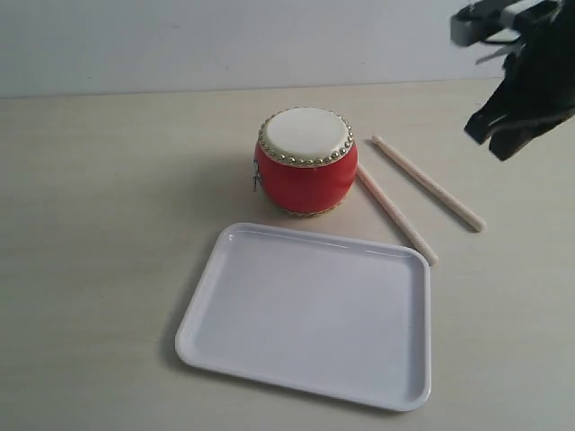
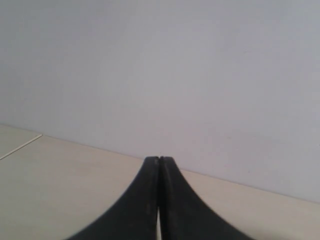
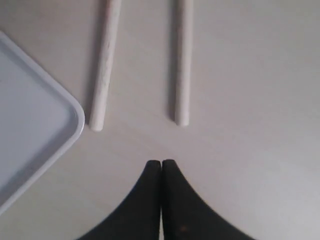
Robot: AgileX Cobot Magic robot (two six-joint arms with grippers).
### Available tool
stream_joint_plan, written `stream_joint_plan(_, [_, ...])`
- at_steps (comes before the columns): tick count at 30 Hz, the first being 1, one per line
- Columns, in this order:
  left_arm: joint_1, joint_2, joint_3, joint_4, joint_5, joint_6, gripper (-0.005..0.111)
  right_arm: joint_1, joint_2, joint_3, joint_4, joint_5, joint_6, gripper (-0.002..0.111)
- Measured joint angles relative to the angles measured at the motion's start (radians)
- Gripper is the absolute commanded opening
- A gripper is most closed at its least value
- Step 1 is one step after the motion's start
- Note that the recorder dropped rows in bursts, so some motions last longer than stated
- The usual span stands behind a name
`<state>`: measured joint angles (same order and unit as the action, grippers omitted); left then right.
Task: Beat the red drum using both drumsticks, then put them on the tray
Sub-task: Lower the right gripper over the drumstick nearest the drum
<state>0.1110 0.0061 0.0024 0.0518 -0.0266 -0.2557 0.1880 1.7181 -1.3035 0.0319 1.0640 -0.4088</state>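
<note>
Nearest to me lies the white tray [image 1: 296,310], flat on the desk [image 1: 108,224], with nothing in it. Just behind its far rim stands the red drum [image 1: 305,162], upright, with its cream skin facing up. To the right of the drum lie the two drumsticks [image 1: 395,214], side by side on the desk and a little apart. They run slantwise from beside the drum toward the near right. The left one passes close to the drum's side and ends just beside the far right corner of the tray. I think they are light, stiff and smooth, and because they are round they may roll away when pushed. They lie flat, so the fingers must come down very low on both sides. I would take each stick toward one end, so that a long part stays free for beating. Farther away, above the far right of the desk, hangs the right gripper [image 3: 161,167], fully clenched, holding nothing and touching nothing. The left gripper [image 2: 159,161] is clenched too and empty. It looks only at bare desk and wall, so I cannot tell exactly where it is.
</note>
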Motion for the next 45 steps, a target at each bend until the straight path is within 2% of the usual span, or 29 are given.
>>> stream_joint_plan(7, [0.0, 0.0, 0.0, 0.0, 0.0, -0.002, 0.0, 0.137, 0.169, -0.047, -0.032, -0.065, 0.03, 0.024])
stream_joint_plan(13, [0.0, 0.0, 0.0, 0.0, 0.0, -0.002, 0.0, 0.17, 0.273, -0.112, -0.032, -0.088, 0.086, 0.044])
stream_joint_plan(15, [0.0, 0.0, 0.0, 0.0, 0.0, -0.002, 0.0, 0.172, 0.296, -0.114, -0.032, -0.098, 0.098, 0.047])
stream_joint_plan(28, [0.0, 0.0, 0.0, 0.0, 0.0, -0.002, 0.0, 0.172, 0.377, -0.116, -0.032, -0.193, 0.138, 0.047])
stream_joint_plan(45, [0.0, 0.0, 0.0, 0.0, 0.0, -0.002, 0.0, 0.172, 0.42, -0.116, -0.032, -0.226, 0.203, 0.047])
